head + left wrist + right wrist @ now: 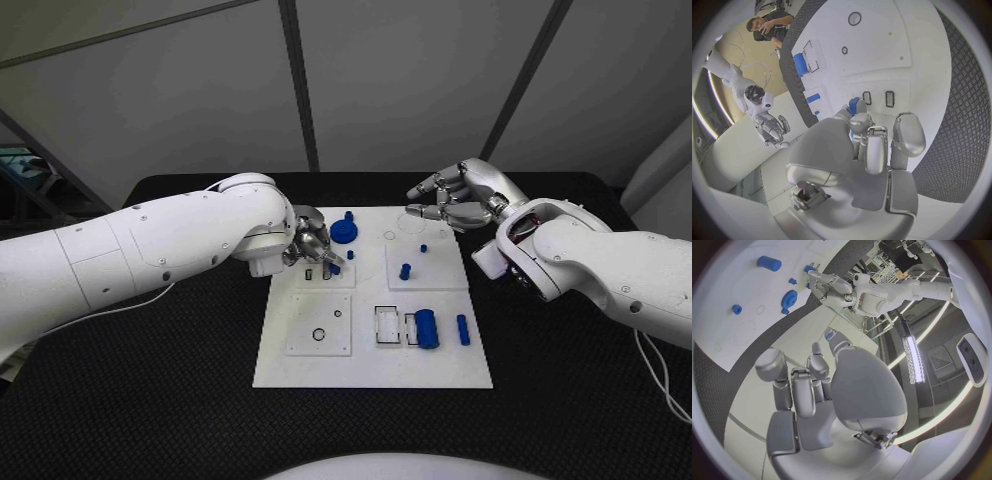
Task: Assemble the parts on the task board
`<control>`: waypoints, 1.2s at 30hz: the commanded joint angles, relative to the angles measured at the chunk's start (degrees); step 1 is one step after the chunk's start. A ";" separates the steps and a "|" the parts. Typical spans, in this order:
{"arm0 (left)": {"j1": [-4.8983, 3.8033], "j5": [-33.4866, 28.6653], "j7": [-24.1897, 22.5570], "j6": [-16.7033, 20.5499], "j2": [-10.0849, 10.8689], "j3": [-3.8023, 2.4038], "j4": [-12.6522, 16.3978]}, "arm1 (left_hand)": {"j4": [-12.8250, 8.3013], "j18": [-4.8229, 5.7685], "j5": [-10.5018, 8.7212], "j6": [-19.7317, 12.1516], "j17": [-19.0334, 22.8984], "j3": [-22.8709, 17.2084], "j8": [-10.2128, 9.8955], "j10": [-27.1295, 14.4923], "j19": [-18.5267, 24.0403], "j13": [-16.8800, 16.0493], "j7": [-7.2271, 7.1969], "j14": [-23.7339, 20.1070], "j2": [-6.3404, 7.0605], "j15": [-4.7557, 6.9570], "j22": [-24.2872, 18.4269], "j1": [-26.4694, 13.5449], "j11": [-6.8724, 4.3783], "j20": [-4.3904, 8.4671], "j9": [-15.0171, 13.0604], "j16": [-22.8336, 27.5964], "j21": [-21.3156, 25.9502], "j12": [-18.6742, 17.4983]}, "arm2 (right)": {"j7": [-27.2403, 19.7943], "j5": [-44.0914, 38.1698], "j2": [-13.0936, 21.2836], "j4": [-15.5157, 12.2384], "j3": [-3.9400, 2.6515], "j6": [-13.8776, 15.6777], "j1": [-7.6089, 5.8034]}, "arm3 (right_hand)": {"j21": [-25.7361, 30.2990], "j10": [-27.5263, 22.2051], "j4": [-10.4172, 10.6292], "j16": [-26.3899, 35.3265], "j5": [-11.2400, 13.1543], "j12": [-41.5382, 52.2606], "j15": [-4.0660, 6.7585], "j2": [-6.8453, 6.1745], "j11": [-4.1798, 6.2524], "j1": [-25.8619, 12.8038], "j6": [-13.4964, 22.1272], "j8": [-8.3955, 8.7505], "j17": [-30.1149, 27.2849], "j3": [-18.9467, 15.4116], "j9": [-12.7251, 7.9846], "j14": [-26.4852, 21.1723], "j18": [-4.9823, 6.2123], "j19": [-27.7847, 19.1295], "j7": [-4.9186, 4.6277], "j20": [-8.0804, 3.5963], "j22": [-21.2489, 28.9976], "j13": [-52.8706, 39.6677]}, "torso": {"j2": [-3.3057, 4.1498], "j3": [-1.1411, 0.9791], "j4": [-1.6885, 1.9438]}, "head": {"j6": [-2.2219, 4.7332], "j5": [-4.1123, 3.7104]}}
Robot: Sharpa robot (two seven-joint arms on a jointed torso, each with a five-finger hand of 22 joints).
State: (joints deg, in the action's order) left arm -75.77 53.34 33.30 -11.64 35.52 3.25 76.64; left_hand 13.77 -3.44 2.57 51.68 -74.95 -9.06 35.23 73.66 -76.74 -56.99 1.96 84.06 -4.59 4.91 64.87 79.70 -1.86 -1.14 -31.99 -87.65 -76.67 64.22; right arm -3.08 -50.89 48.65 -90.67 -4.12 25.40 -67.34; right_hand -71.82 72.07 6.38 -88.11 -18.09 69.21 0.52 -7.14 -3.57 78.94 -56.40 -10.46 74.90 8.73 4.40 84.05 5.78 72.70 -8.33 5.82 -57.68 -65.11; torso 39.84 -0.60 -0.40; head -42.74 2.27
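Under left hand (310,248), small blue part (333,268)

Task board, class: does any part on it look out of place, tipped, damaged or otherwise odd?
Nothing stands out. The task board sits square on the table, the blue cylinder lies flat by its slot, and the gear looks whole.
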 commanded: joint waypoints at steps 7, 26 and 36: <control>0.05 -2.10 0.02 2.35 1.76 0.03 1.55 | -8.05 -1.66 0.20 0.29 -11.88 -25.06 0.68 0.37 0.40 1.07 0.35 5.01 8.52 0.01 0.48 -6.77 -0.14 -0.31 -1.91 -0.13 0.22 -1.35 | 0.28 0.14 -0.10 0.23 -0.05 -0.92 -0.08 | 0.45 -0.06 0.09 0.38 -0.23 -0.07 0.25 0.52 0.20 -0.12 0.22 -0.21 11.22 -0.03 -0.06 4.93 0.68 -0.21 0.05 -0.39 0.18 0.04 | 0.01 0.03 0.08 | 0.01 0.21; 0.37 0.13 -1.16 10.31 5.23 0.07 5.77 | -14.06 -1.13 3.65 1.46 -12.04 -37.96 2.44 2.59 -1.50 -0.08 0.16 5.09 13.77 0.18 4.04 -13.82 -0.18 -0.32 -4.27 -0.25 -1.59 -0.17 | 0.22 0.14 -0.19 0.49 -0.05 -1.05 -0.08 | 0.52 -0.08 0.22 0.39 -0.19 -0.12 0.23 0.45 0.16 -0.32 0.28 -0.22 11.22 -0.13 -0.09 4.93 0.69 -0.25 0.01 -0.40 0.28 0.09 | 0.02 -0.03 0.04 | -0.35 1.01; 1.22 2.33 -0.31 11.07 4.59 0.09 5.55 | -14.56 -1.02 4.10 1.70 -12.06 -38.67 2.63 2.98 -1.86 -0.36 0.06 5.10 14.02 0.27 4.66 -14.36 -0.29 -0.25 -4.45 -0.27 -1.94 0.11 | 0.12 0.14 -0.26 0.56 -0.05 -1.06 -0.07 | 0.52 -0.08 0.22 0.39 -0.19 -0.12 0.23 0.45 0.16 -0.32 0.28 -0.22 11.22 -0.13 -0.09 4.93 0.69 -0.25 0.01 -0.40 0.28 0.09 | 0.07 -0.01 -0.07 | -0.52 1.29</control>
State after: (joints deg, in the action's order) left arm -74.55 53.78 32.88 -1.77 40.26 3.36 82.26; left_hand 9.73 -4.32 6.39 52.96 -74.95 -36.90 37.56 76.31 -78.32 -57.26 2.15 84.06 9.50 4.90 69.48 66.02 -2.14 -1.45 -36.38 -87.65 -78.34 64.08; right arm -2.64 -50.89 48.46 -90.07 -4.12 24.69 -67.34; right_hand -71.55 72.06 6.38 -87.85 -18.08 69.21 0.52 -7.14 -3.58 78.94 -56.40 -10.44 74.93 8.73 4.36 84.05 5.78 72.50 -8.33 5.62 -57.46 -65.08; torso 39.88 -0.63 -0.42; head -43.21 3.53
